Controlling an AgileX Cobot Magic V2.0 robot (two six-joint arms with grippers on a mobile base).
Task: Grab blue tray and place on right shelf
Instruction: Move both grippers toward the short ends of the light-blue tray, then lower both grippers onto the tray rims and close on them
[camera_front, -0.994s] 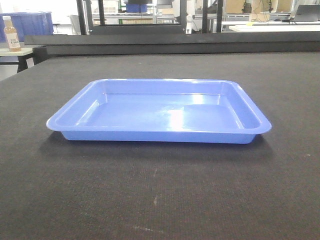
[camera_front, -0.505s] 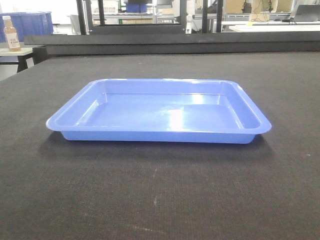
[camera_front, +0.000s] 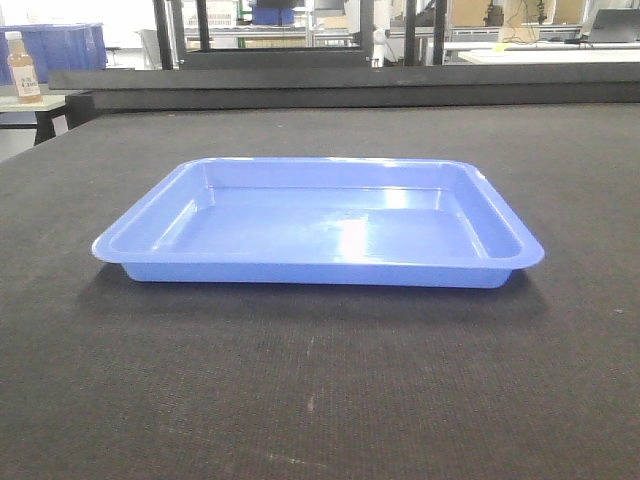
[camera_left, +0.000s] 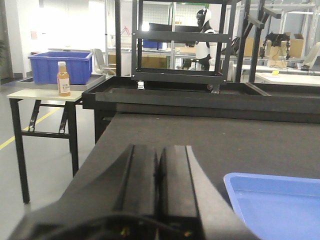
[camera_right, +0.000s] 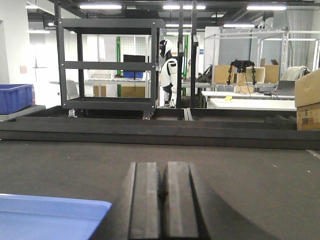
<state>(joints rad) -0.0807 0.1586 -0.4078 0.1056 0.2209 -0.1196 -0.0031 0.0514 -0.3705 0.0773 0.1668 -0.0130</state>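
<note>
- The blue tray (camera_front: 300, 232) sits flat on the dark, rough-textured table (camera_front: 320, 400), about mid-table in the front view, with a long side facing the camera.
- Its glossy floor shows pale glare patches, and its flared rim runs all the way round with rounded corners.
- No print or mark can be made out on the tray.
- The left gripper (camera_left: 158, 152) has its two black fingers pressed together with only a thin seam between them, and it grips nothing.
- In the left wrist view a corner of the tray shows at the lower right, beside the gripper and apart from it.
- The right gripper (camera_right: 164, 170) is likewise drawn together, finger against finger, with nothing between.
- In the right wrist view a corner of the tray shows at the lower left, apart from the fingers, so the tray lies between the two arms.
- Beyond the table's left edge stands a side table (camera_left: 45, 95) carrying a bottle (camera_left: 63, 78) of orange-brown liquid with a white cap.
- The bottle has a label, but it is too small to read.
- A deep blue bin (camera_left: 60, 66) stands just behind the bottle.
- Past the far end of the table is a black rack (camera_right: 110, 65), and a white figure with a dark head (camera_right: 167, 70) stands behind it.
- A cardboard box (camera_right: 307, 100) is at the right edge of the right wrist view; any writing on it cannot be read.
</note>
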